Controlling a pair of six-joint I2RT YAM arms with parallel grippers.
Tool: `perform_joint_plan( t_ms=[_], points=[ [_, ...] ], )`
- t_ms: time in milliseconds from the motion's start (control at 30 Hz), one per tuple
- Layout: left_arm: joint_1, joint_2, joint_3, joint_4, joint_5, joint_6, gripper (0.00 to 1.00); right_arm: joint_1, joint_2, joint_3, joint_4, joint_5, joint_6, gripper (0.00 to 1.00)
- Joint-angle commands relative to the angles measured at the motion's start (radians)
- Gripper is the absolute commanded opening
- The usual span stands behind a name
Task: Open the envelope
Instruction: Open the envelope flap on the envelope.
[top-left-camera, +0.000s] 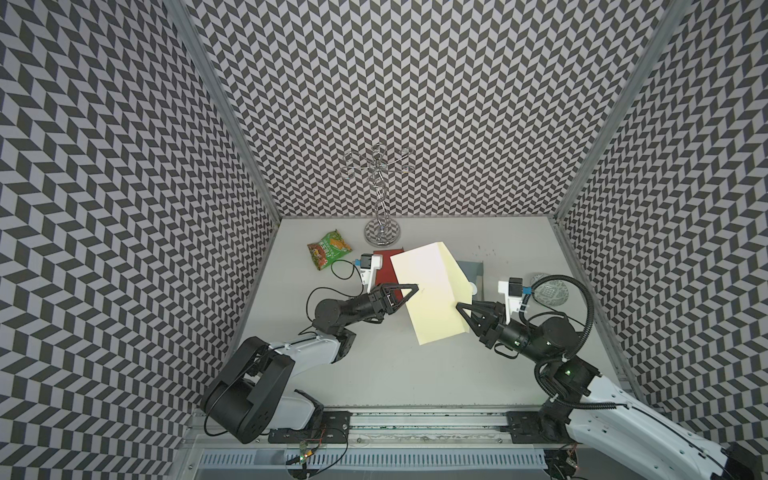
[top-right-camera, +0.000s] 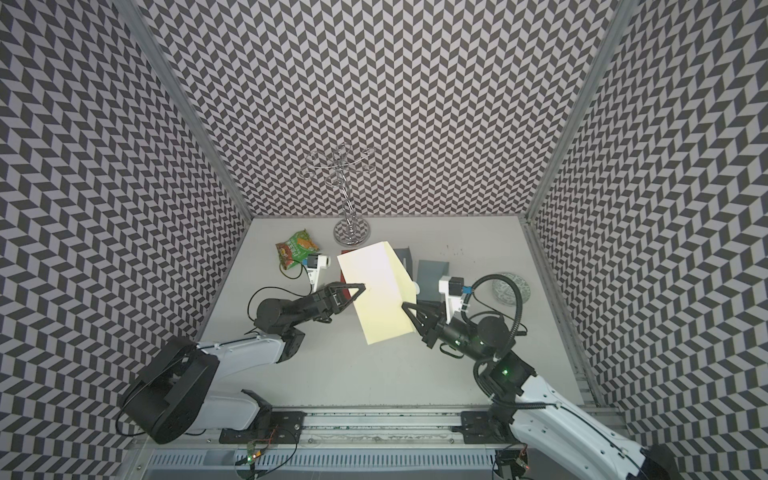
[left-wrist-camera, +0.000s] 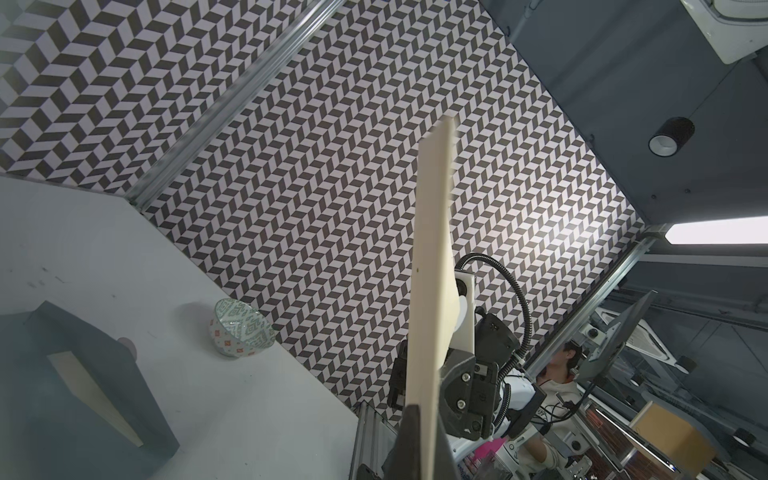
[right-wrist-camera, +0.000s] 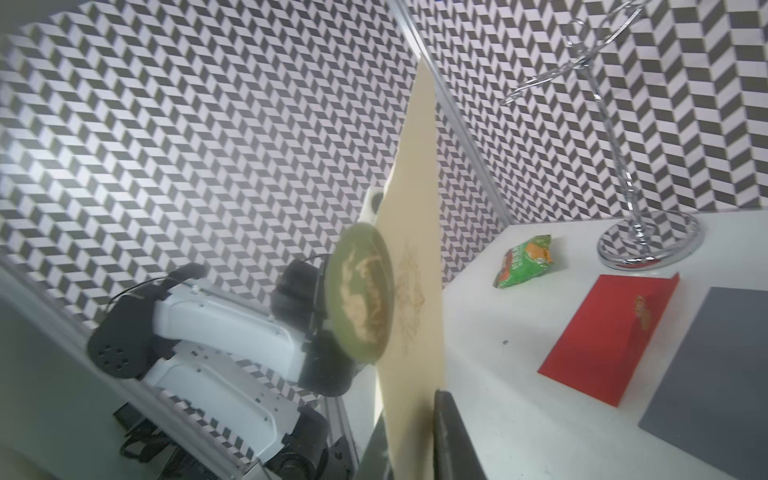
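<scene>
A pale yellow envelope (top-left-camera: 428, 291) (top-right-camera: 378, 291) hangs tilted above the table between both arms. My left gripper (top-left-camera: 414, 287) (top-right-camera: 362, 286) is shut on its left edge; in the left wrist view the envelope (left-wrist-camera: 432, 249) rises edge-on out of the gripper (left-wrist-camera: 424, 432). My right gripper (top-left-camera: 459, 307) (top-right-camera: 403, 306) has its fingers on either side of the right edge, closing on the envelope (right-wrist-camera: 411, 187). A round green seal (right-wrist-camera: 359, 291) with a gold pattern stands off the paper, with a faint imprint beside it. A darker yellow panel (top-left-camera: 455, 270) bends away along the right side.
On the table behind lie a red envelope (top-left-camera: 384, 270) (right-wrist-camera: 611, 336), a grey envelope (top-left-camera: 471, 270) (right-wrist-camera: 715, 365) and a green snack packet (top-left-camera: 328, 249). A chrome stand (top-left-camera: 381, 232) rises at the back. A patterned bowl (top-left-camera: 548, 291) (left-wrist-camera: 241, 328) sits at the right.
</scene>
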Motion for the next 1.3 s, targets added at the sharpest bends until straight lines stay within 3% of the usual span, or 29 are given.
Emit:
perform_joint_plan(
  t_ms=[0, 67, 200, 367, 400, 467, 567, 667, 767, 933, 1033, 1133, 1267],
  points=[
    [0.004, 0.031, -0.002, 0.187, 0.042, -0.057, 0.0, -0.005, -0.015, -0.001, 0.116, -0.146, 0.009, 0.13],
    [0.007, 0.048, 0.004, 0.223, 0.051, -0.079, 0.0, -0.005, -0.01, 0.007, 0.113, -0.165, 0.001, 0.09],
    [0.005, 0.054, 0.004, 0.249, 0.046, -0.078, 0.04, -0.004, 0.004, 0.028, 0.034, -0.088, -0.026, 0.1],
    [0.004, 0.047, 0.006, 0.25, 0.043, -0.069, 0.06, -0.005, 0.021, -0.003, 0.116, -0.093, 0.004, 0.09],
    [0.002, 0.047, 0.007, 0.251, 0.044, -0.068, 0.08, -0.004, 0.024, -0.004, 0.13, -0.109, 0.013, 0.07],
    [0.002, 0.045, 0.008, 0.219, 0.044, -0.056, 0.22, -0.005, 0.027, -0.003, 0.15, -0.13, 0.015, 0.01],
    [0.003, 0.028, -0.001, 0.133, 0.022, -0.013, 0.35, -0.005, 0.028, 0.005, 0.113, -0.096, -0.007, 0.0],
    [0.004, -0.025, -0.003, -0.068, -0.022, 0.084, 0.41, -0.005, 0.014, 0.008, 0.063, -0.046, -0.038, 0.0],
    [-0.001, -0.119, 0.022, -0.435, -0.12, 0.252, 0.46, -0.005, -0.001, 0.016, 0.026, -0.011, -0.108, 0.0],
    [-0.073, -0.24, 0.15, -1.01, -0.395, 0.535, 0.5, 0.03, 0.051, 0.072, -0.117, 0.139, -0.242, 0.0],
    [-0.096, -0.24, 0.176, -1.143, -0.514, 0.555, 0.5, 0.106, 0.064, 0.097, -0.136, 0.227, -0.298, 0.0],
    [-0.096, -0.229, 0.168, -1.18, -0.558, 0.529, 0.54, 0.204, 0.064, 0.107, -0.152, 0.382, -0.365, 0.0],
    [-0.096, -0.242, 0.186, -1.281, -0.657, 0.54, 0.6, 0.249, 0.083, 0.12, -0.202, 0.568, -0.362, 0.0]
  ],
)
